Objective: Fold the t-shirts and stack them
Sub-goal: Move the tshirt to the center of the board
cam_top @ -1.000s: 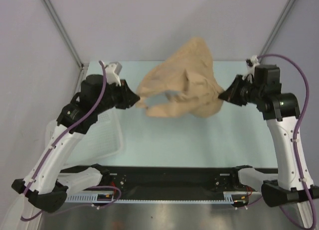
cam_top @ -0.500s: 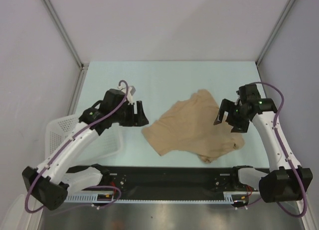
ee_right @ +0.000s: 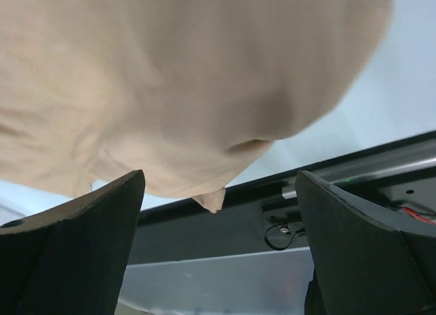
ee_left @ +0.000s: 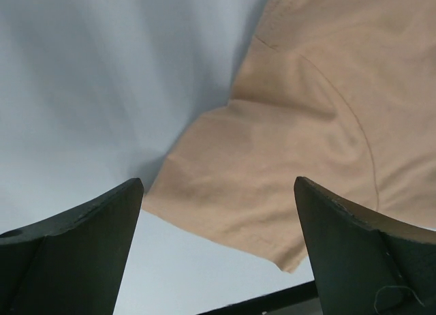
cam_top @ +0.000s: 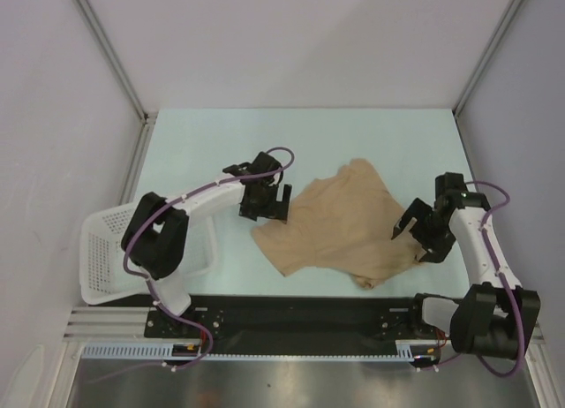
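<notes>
T-shirt (cam_top: 340, 227): I found it rumpled on table (cam_top: 221, 134), centre-right.
Left gripper (cam_top: 267, 204): spread, at its left edge, clamping nothing.
Right gripper (cam_top: 415, 240): spread, at its right edge.

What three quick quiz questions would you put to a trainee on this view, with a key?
1. True or false: the t-shirt lies on the table, outside the basket.
2. The left pincer is: A) shut on the t-shirt; B) open at the t-shirt's left edge; C) over the basket.
3. Fill in: the right pincer stands ___ at the t-shirt's right edge, holding nothing.

Key: 1 true; 2 B; 3 open.
</notes>
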Motion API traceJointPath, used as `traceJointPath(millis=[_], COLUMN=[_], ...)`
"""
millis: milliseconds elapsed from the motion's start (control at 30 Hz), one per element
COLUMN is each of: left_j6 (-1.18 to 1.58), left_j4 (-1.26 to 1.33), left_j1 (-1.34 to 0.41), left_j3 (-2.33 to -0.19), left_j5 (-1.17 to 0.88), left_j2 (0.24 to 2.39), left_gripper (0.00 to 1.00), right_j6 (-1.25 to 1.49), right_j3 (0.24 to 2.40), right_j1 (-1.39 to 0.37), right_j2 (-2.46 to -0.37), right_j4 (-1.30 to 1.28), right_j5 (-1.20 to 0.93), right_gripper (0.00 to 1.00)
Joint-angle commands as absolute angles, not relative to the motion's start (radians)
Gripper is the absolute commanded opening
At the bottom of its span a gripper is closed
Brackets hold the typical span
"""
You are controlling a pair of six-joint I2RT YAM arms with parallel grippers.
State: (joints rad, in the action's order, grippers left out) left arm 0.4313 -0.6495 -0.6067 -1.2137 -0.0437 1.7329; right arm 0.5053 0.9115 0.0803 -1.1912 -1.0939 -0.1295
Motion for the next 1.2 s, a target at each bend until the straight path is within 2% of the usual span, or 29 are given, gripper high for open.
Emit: traceJointPath(millis=[0,133,200,400,433,500,533,600,633,700,767,867,1033,1067,1133,1167], left_j6=[0.396,0.410,0.400,0.382,0.387,0.397,0.400,0.406,0.407,0.408,0.400,0.391,0.431,0.452,0.469,0.466], left_j4=[-0.604,-0.562,-0.538,-0.445,-0.442,-0.449,-0.448,-0.430,-0.430,-0.443,-0.468,-0.523,-0.572,-0.577,-0.591,-0.592], left_j1=[-0.601,-0.592,-0.586,-0.563,-0.558,-0.549,-0.548,-0.546,-0.548,-0.546,-0.546,-0.535,-0.459,-0.428,-0.405,-0.396], left_j3=[-1.269,-1.292,-1.298,-1.293,-1.302,-1.321,-1.325,-1.321,-1.315,-1.312,-1.308,-1.315,-1.356,-1.367,-1.425,-1.455], left_j5=[0.014,-0.072,-0.101,-0.276,-0.299,-0.331,-0.342,-0.373,-0.374,-0.362,-0.347,-0.287,-0.235,-0.233,-0.213,-0.198], left_j2=[1.765,1.859,1.881,1.927,1.940,1.985,1.996,1.997,1.991,1.945,1.892,1.761,1.557,1.496,1.442,1.393], left_gripper=[0.98,0.92,0.89,0.82,0.70,0.55,0.44,0.31,0.18,0.00,0.00,0.00,0.00,0.00,0.00,0.00], right_j6=[0.575,0.611,0.594,0.494,0.495,0.497,0.497,0.485,0.480,0.465,0.463,0.469,0.566,0.583,0.651,0.670], right_j3=[0.858,0.755,0.752,0.804,0.804,0.808,0.807,0.813,0.818,0.828,0.842,0.864,0.873,0.868,0.879,0.890], right_j1=[0.149,0.172,0.163,0.097,0.095,0.094,0.094,0.094,0.092,0.087,0.066,0.003,-0.190,-0.233,-0.355,-0.394], right_j2=[-1.121,-1.143,-1.161,-1.253,-1.264,-1.302,-1.314,-1.341,-1.347,-1.359,-1.370,-1.394,-1.443,-1.457,-1.488,-1.538], right_j4=[-1.089,-0.994,-0.974,-0.985,-0.979,-0.970,-0.963,-0.957,-0.959,-0.956,-0.948,-0.931,-0.839,-0.778,-0.721,-0.692], right_j5=[-0.135,-0.277,-0.317,-0.308,-0.307,-0.279,-0.270,-0.246,-0.235,-0.227,-0.233,-0.247,-0.333,-0.380,-0.412,-0.455], right_gripper=[1.00,0.98,0.92,0.94,0.94,0.93,0.92,0.90,0.89,0.77,0.65,0.57,0.51,0.38,0.22,0.06])
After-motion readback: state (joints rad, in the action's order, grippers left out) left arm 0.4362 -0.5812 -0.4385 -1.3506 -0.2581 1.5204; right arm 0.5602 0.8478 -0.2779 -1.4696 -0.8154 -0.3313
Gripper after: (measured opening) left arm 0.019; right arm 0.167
